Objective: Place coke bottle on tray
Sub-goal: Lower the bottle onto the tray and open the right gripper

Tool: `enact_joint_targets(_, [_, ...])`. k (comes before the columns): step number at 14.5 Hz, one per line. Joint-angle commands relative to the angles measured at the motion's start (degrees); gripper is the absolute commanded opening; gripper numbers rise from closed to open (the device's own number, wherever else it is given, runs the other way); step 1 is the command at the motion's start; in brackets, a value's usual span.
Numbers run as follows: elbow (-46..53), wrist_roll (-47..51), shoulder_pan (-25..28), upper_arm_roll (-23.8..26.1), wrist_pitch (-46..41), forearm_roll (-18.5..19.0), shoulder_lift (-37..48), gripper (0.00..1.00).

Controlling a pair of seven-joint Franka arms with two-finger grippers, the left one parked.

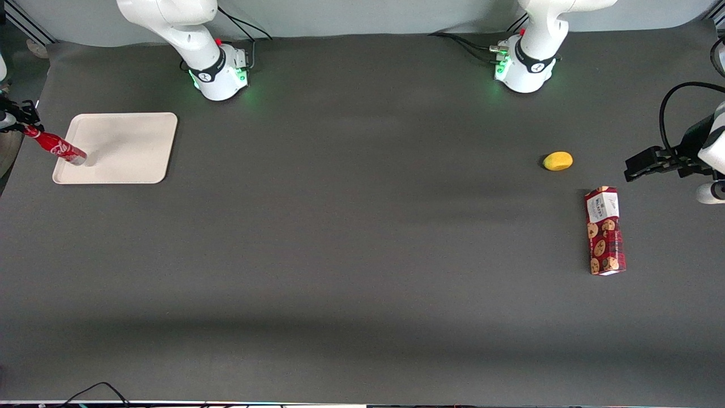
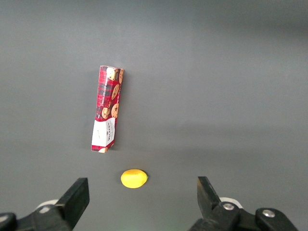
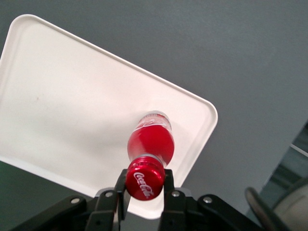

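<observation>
The coke bottle (image 1: 58, 148) is small and red with a white script logo. It leans tilted, its clear bottom on the cream-white tray (image 1: 127, 147) near the tray's edge at the working arm's end of the table. My right gripper (image 1: 27, 128) is shut on the bottle's red cap, at that end of the table. In the right wrist view the cap (image 3: 145, 178) sits between the fingers of the gripper (image 3: 144, 185), with the bottle body (image 3: 150, 140) reaching down to the tray (image 3: 72, 115).
A yellow lemon-like object (image 1: 558, 161) and a long red cookie box (image 1: 605, 231) lie toward the parked arm's end of the table; both also show in the left wrist view, the yellow object (image 2: 134, 178) and the box (image 2: 107, 108).
</observation>
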State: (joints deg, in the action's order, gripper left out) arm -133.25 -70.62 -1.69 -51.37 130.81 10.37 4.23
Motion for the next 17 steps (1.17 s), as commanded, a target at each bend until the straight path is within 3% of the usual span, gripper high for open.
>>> enact_joint_targets(1, [1.1,-7.8,-1.7,0.0,3.4,-6.7,-7.1,0.16])
enact_joint_targets(6, [1.3,-8.1,-2.4,0.0,3.4,-6.9,-7.6,0.19])
enact_joint_targets(7, [1.4,-8.1,-2.5,0.0,3.3,-6.9,-7.6,0.67])
enact_joint_targets(8, [1.4,-8.1,-2.5,0.0,3.3,-7.0,-7.8,1.00])
enact_joint_targets(11, [3.1,-6.6,-1.2,0.3,0.9,-6.9,-7.2,1.00])
enact_joint_targets(12, [5.9,-5.5,-1.0,0.9,-4.1,-6.9,-7.1,1.00])
enact_joint_targets(15, [15.7,0.2,-1.2,6.3,-19.8,-4.0,-5.2,1.00])
enact_joint_targets(17, [20.5,4.6,-2.3,12.7,-27.8,-3.3,-2.2,1.00])
